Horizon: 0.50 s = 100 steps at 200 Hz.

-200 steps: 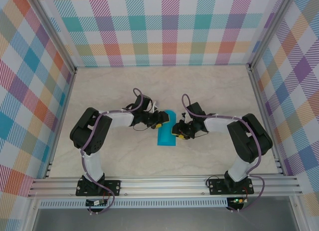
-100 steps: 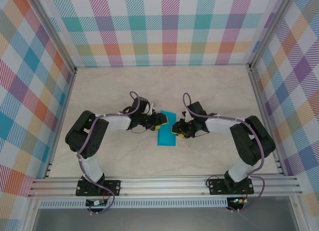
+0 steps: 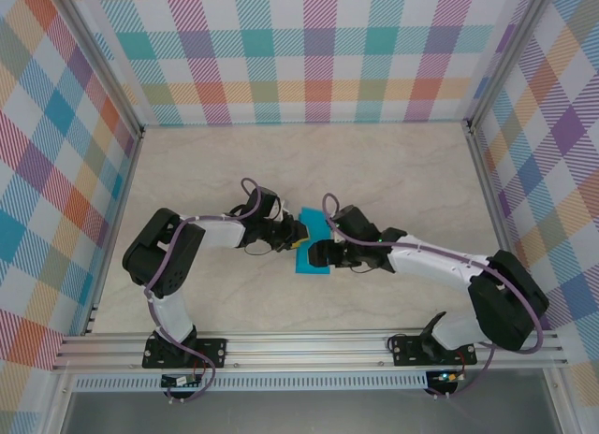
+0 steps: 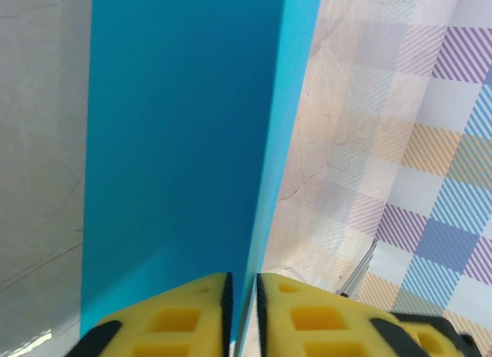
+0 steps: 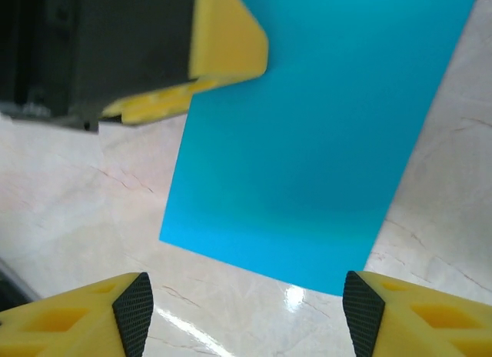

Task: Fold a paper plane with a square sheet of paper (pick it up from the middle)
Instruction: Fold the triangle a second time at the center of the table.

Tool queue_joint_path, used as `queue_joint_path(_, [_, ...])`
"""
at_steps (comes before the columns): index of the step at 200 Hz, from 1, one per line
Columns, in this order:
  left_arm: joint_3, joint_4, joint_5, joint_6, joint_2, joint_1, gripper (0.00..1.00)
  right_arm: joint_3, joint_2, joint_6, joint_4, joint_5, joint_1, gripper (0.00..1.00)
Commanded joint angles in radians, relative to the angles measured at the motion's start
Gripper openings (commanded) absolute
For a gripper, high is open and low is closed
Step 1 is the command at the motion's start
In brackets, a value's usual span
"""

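The square sheet of paper [image 3: 314, 245] is teal-blue and lies on the table as a narrow folded rectangle, not in the shape of a paper plane. In the left wrist view one layer of the paper [image 4: 177, 141] stands up as a thin edge between the yellow pads. My left gripper [image 3: 297, 234] [image 4: 243, 303] is shut on that edge at the sheet's left side. My right gripper [image 3: 325, 253] [image 5: 246, 311] hovers open over the near end of the paper [image 5: 323, 134], nothing between its fingers. A left fingertip [image 5: 223, 41] shows at about the middle of the paper's left edge.
The marble-look tabletop [image 3: 393, 172] is ringed by checked walls [image 3: 309, 50] and aluminium posts. A metal rail [image 3: 309, 345] with both arm bases runs along the near edge. Both forearms reach in low toward the paper from either side.
My right arm has swung left over the paper and its jaws have opened wide. My left gripper has closed onto the paper's edge.
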Motion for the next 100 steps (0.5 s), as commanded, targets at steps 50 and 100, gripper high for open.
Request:
queue_joint_path(50, [0.048,-0.106,-0.023,0.025,-0.019,0.005,0.12,0.206,0.191,-0.177,-0.152,0.513,0.319,0.69])
queue_joint_path(100, [0.051,-0.11,-0.017,0.023,-0.023,0.003,0.12,0.272,0.307,-0.155,-0.193,0.618,0.373,0.69])
